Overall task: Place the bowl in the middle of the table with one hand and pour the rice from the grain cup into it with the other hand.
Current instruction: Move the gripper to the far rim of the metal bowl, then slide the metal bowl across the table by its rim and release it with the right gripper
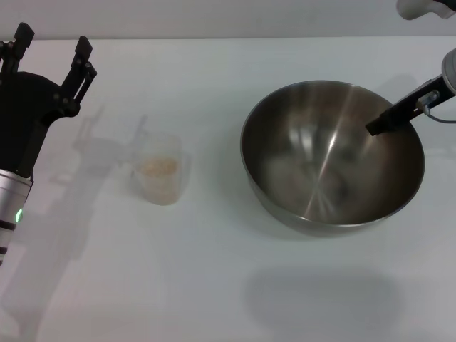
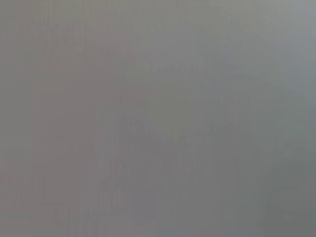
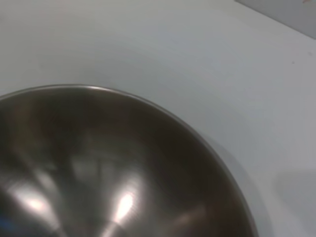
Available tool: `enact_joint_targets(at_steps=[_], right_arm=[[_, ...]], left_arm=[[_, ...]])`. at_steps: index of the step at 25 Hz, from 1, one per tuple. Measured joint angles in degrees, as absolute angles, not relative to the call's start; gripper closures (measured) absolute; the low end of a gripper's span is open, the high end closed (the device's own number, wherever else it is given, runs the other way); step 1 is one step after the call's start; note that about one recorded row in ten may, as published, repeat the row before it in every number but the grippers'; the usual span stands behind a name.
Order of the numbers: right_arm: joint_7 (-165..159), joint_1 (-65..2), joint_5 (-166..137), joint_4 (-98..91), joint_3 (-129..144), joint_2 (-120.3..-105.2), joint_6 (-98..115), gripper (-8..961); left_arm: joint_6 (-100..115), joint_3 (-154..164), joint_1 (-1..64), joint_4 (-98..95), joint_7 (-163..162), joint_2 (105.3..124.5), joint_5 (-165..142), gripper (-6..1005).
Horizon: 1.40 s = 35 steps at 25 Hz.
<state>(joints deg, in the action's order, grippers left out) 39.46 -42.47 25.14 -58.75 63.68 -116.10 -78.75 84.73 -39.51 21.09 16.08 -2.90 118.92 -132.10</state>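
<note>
The steel bowl stands right of centre on the white table. My right gripper is at its right rim, with one black finger inside the bowl and the other hidden outside the wall. The right wrist view shows the bowl's shiny inside, which holds nothing. The clear grain cup stands upright left of centre with rice in it. My left gripper is open and empty at the far left, apart from the cup. The left wrist view shows only plain grey.
The table's far edge runs along the top of the head view. A faint shadow lies on the table in front of the bowl. Bare table shows beyond the bowl's rim in the right wrist view.
</note>
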Motion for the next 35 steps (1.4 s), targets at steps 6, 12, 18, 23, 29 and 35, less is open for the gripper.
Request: enact_joint_targets(at_steps=[6, 12, 18, 23, 29, 35], right_arm=[[39.46, -42.57, 25.77, -58.62, 63.07, -116.08, -78.67, 590], [39.89, -42.9, 25.92, -58.64, 60.15, -116.07, -79.06, 807], [43.12, -41.83, 30.44, -60.34, 57.48, -115.94, -79.66, 929], [46.66, -39.52, 35.05, -64.53, 57.22, -116.12, -81.04, 953], [52.17, -36.68, 42.08, -68.15, 57.3, -116.65, -84.71, 953], [55.63, -36.21, 44.42, -68.37, 58.2, -117.98, -88.21, 953]], left_arm=[[84.85, -39.55, 20.97, 16.14, -2.9, 118.91, -132.1, 186], [85.29, -39.55, 20.88, 16.2, -2.9, 118.91, -132.1, 186], [85.59, -39.55, 20.73, 16.28, -2.9, 118.91, -132.1, 186], [85.61, -39.55, 20.84, 16.26, -2.9, 118.92, -132.1, 186], [85.61, -39.55, 21.12, 16.26, -2.9, 118.92, -132.14, 187], [85.63, -39.55, 21.25, 16.26, -2.9, 118.84, -132.25, 187]])
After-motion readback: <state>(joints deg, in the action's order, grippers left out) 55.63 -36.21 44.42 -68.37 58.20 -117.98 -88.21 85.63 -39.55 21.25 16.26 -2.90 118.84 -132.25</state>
